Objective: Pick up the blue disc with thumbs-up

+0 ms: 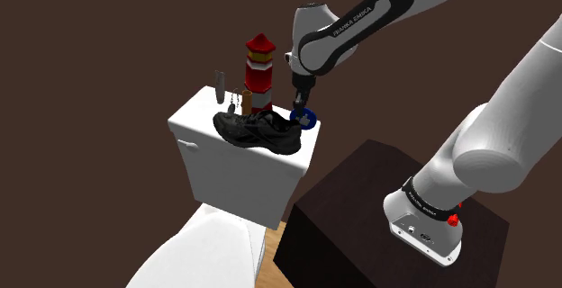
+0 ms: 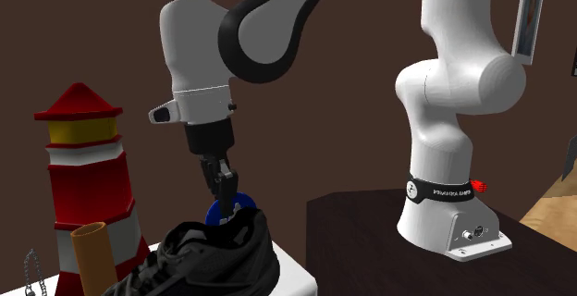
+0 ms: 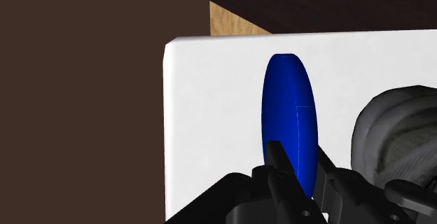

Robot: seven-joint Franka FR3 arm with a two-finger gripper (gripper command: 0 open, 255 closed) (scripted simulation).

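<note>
Grip is kept by the all-black two-finger claw (image 1: 300, 109) on the flat blue disc (image 1: 307, 120): in the wrist view the claw (image 3: 300, 154) is seen closed on the disc (image 3: 288, 117), one finger pressed against each flat face, with the disc standing on edge between them. In the shoulder view the disc is found at 6 o'clock of the claw, directly under the fingers, and at 3 o'clock of the black laced sneaker (image 1: 257, 130). Whether the disc's lower rim rests on the white toilet tank lid (image 1: 194, 115) cannot be told, since in the second exterior view the rim of the disc (image 2: 220, 213) is hidden behind the sneaker (image 2: 208, 257).

In the shoulder view the disc is placed at the lid's 3 o'clock end, close to the corner nearest the dark brown stand (image 1: 360, 205). In the wrist view a bare strip of lid (image 3: 210, 117) is seen between the disc and the lid's rounded edge, and the sneaker (image 3: 392, 138) lies near the disc's other face. Open room is seen around the claw at 12 and 3 o'clock in the shoulder view. The red and white toy lighthouse (image 1: 260, 66) stands at 10 o'clock of the claw, well apart from the disc.
</note>
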